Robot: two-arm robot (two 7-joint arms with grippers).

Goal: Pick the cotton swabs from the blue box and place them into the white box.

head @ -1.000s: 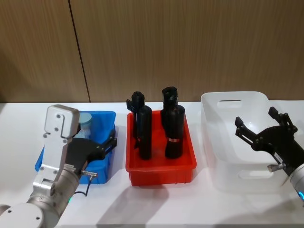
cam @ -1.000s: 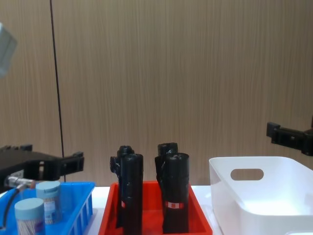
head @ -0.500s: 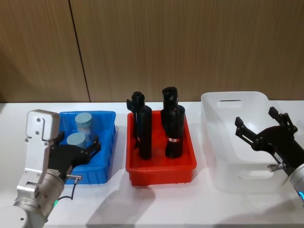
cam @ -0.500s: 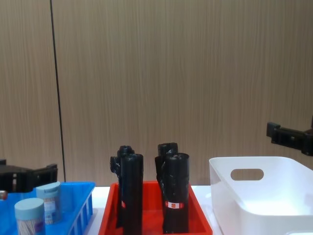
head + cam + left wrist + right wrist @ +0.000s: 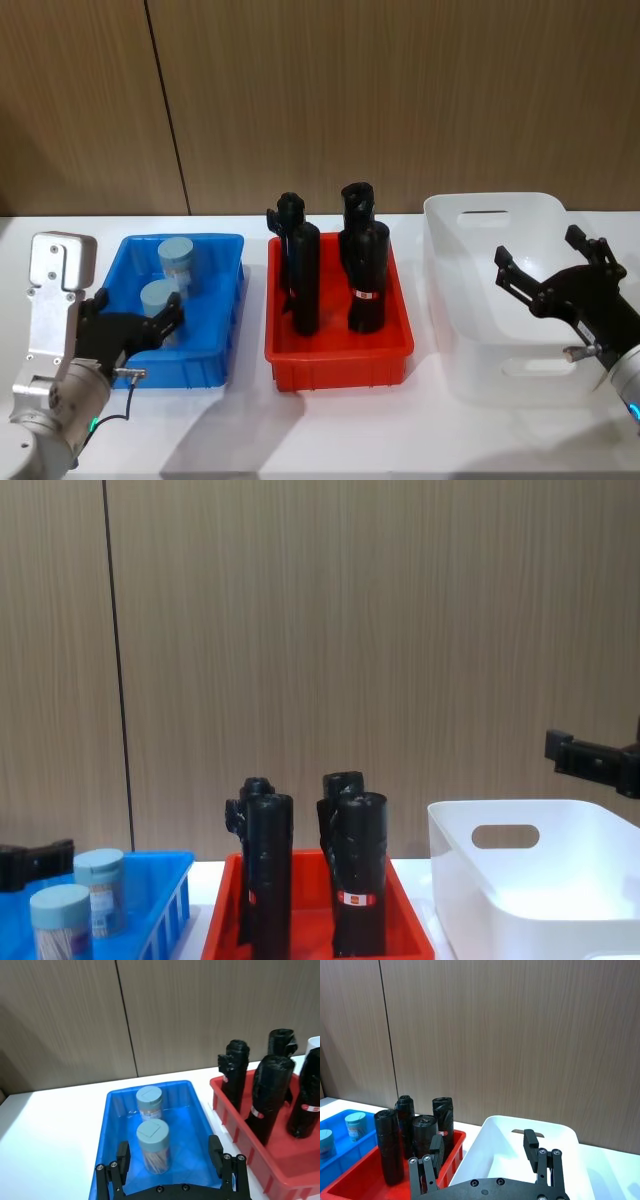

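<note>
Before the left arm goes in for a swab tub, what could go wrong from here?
The two clear plastic swab tubs with pale blue lids, nearer and farther, stand close together in the bright blue slotted basket; the open left end effector could tip the farther one. The tall black cylinders in the red plastic tray block a low path to the glossy white plastic bin, where the open right end effector hangs.

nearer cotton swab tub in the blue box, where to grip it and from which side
Probably take the nearer cotton swab tub by its clear body below the lid, fingers on its left and right, coming from the robot's side. It stands upright and round, the other tub is behind it, and the blue box has bare floor either side. The open left gripper faces it.
</note>
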